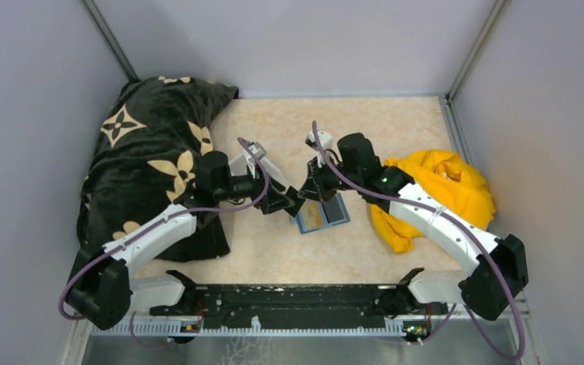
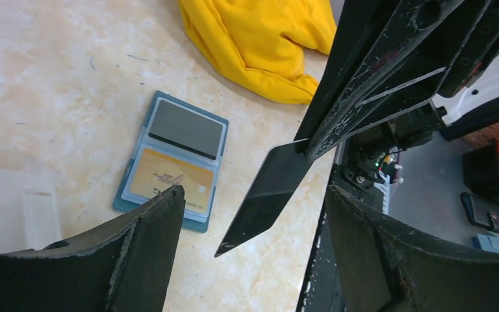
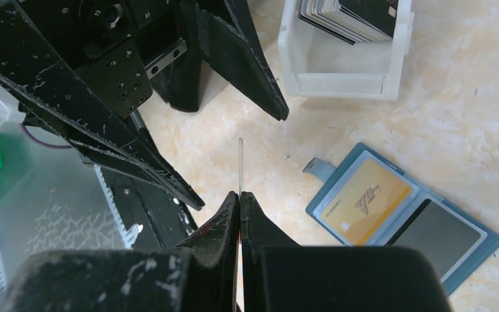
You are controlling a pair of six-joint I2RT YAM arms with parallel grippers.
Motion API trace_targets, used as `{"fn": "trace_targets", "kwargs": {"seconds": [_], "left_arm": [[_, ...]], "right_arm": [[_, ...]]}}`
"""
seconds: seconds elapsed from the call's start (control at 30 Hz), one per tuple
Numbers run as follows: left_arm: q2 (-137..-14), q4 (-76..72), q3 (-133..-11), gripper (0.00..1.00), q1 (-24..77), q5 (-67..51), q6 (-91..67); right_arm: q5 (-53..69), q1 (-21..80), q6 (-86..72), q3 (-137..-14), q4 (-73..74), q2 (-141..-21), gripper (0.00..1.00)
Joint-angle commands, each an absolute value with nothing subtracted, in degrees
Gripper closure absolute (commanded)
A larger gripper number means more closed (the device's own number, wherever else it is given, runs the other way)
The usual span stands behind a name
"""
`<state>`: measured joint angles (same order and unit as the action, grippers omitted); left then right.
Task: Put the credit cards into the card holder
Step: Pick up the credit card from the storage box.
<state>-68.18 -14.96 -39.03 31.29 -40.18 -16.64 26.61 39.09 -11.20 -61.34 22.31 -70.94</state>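
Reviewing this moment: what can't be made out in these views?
- Held card: edge-on in the right wrist view, face unseen there.
- Cards in the tray: cut off by that view's top edge, uncountable.
- Yellow card: print too blurred to read in either wrist view.

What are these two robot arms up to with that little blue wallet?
The right gripper is pinching a dark card by one end, holding it in the air just in front of the open left gripper. The teal card holder lies open on the table, with a yellow card and a grey card in it. More cards wait in a white tray.
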Motion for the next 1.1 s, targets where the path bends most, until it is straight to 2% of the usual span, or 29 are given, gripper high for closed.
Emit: {"fn": "trace_targets", "kwargs": {"seconds": [0.0, 0.33, 0.43, 0.57, 0.8, 0.9, 1.0, 1.07], "left_arm": [[-70.29, -11.97, -42.36, 0.16, 30.62, -48.33, -14.44], [-73.83, -10.74, -43.3, 0.35, 29.71, -54.26, -14.35], [-74.07, -11.93, -43.28, 0.45, 29.26, -55.64, -15.11], [-74.17, -14.19, -43.0, 0.5, 28.22, -57.2, -16.75], [-76.34, -17.14, -42.46, 0.8, 27.35, -61.0, -18.33], [-78.17, -17.87, -42.81, 0.99, 27.37, -63.29, -19.15], [-79.5, -17.78, -43.16, 1.0, 27.4, -63.21, -19.84], [-79.09, -16.14, -43.31, 1.0, 27.35, -59.81, -19.27]], "right_arm": [[30.6, 37.22, -12.14, -60.9, 19.09, -69.73, 1.0], [36.52, 33.83, -13.92, -59.45, 15.93, -71.18, 1.0], [37.98, 33.26, -14.62, -58.79, 14.61, -72.24, 1.0], [39.46, 32.81, -15.38, -58.12, 13.0, -73.56, 1.0], [41.03, 31.92, -16.36, -57.72, 10.88, -74.99, 1.0], [41.58, 31.69, -16.59, -57.96, 10.29, -75.6, 1.0], [39.96, 31.7, -17.03, -58.16, 9.94, -75.53, 1.0], [36.58, 31.68, -16.73, -58.37, 10.67, -74.73, 0.86]]}}
